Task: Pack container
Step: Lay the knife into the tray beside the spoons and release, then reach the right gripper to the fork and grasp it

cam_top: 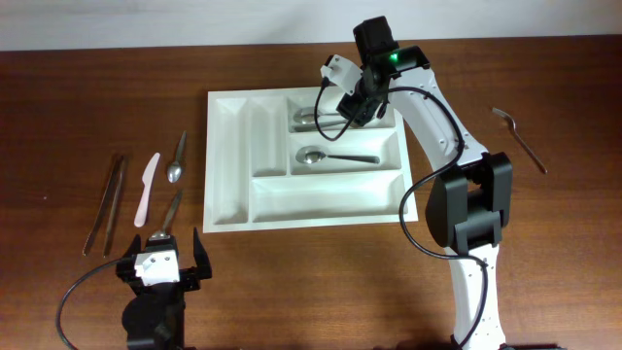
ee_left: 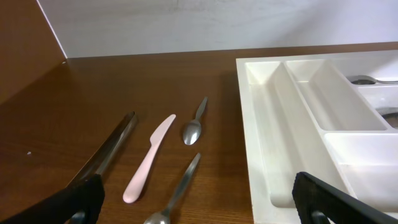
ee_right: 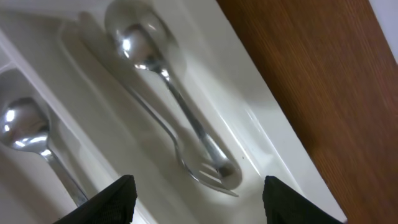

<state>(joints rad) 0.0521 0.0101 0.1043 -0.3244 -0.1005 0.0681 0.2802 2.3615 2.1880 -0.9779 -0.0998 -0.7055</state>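
Shiny cutlery, glossy tray, wood top

The container (cam_top: pixel 321 194) looks like smooth white plastic with a soft gloss, light bouncing off its walls. The spoon (ee_right: pixel 155 68) and fork (ee_right: pixel 205 174) lying in it are mirror-polished metal, and so are the loose spoon (ee_left: pixel 192 131) and the tongs (ee_left: pixel 112 149), though those read a bit darker. The pink knife (ee_left: pixel 149 160) looks like matt plastic. The table (cam_top: pixel 292 272) is dark brown wood grain with a low satin sheen.
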